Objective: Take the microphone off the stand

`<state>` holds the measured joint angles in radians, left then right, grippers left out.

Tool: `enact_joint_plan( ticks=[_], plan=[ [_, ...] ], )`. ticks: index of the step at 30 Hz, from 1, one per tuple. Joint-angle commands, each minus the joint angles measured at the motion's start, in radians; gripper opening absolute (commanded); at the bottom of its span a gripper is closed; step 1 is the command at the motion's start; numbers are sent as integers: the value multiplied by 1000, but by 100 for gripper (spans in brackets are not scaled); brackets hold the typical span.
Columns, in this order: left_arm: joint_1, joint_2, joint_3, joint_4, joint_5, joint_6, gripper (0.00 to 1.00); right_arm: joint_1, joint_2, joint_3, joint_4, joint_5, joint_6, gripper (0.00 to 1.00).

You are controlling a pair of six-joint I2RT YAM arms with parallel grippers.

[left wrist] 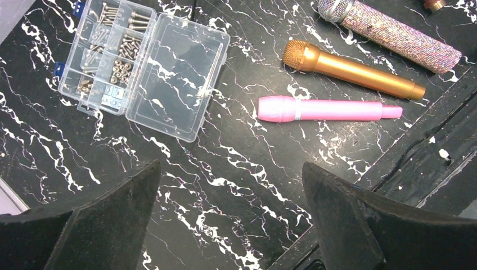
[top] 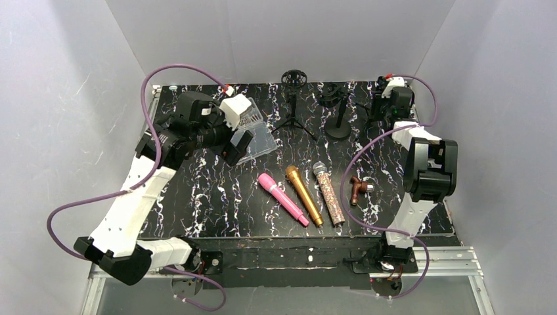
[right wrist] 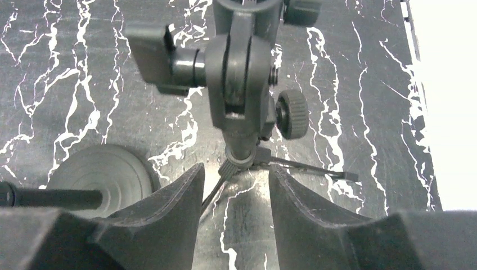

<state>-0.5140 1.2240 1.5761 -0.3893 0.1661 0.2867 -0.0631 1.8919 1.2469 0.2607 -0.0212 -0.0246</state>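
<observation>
Three microphones lie side by side on the black marble table (top: 217, 203): pink (top: 282, 198), gold (top: 303, 195) and glittery (top: 329, 194). They also show in the left wrist view: pink (left wrist: 329, 109), gold (left wrist: 354, 70), glittery (left wrist: 394, 32). My left gripper (top: 238, 147) (left wrist: 230, 169) is open and empty, above bare table beside the screw box. My right gripper (top: 383, 105) (right wrist: 236, 174) is open at the back right, its fingertips just short of a black tripod stand's clamp head (right wrist: 242, 73). No microphone shows in that clamp.
A clear screw box (top: 253, 131) (left wrist: 143, 67) lies open at the back left. A tripod stand with a ring mount (top: 293, 105) and a round-base stand (top: 338, 115) (right wrist: 101, 171) stand at the back. A small brown piece (top: 358, 188) lies right of the microphones.
</observation>
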Motion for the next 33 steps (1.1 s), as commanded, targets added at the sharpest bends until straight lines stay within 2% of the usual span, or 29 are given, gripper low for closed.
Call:
enact_joint_plan(
  ticks=[1,3,6,14,22,27,29,33],
  plan=[
    [2,-37,-18,-13,-23,21,98,3,-87,-43,15,16,9,55],
    [1,-39,-11,-16,-45,16,98,4,-117,-64,13,15,11,57],
    [2,-30,15,-32,-92,-6,98,3,-168,-96,2,46,14,65],
    [4,-47,4,-62,-152,29,98,-1,-366,-180,-86,28,-7,70],
    [12,-64,41,-213,-195,-68,98,-14,-523,-150,-340,-21,-25,75],
    [12,-151,-50,-180,-218,-97,98,-16,-637,-140,-472,-38,-1,77],
    [21,-184,-75,-171,-231,-174,98,-16,-665,-115,-544,-24,17,78],
    [42,-220,-88,-174,-167,-268,98,-16,-711,-78,-679,-16,12,79]
  ],
)
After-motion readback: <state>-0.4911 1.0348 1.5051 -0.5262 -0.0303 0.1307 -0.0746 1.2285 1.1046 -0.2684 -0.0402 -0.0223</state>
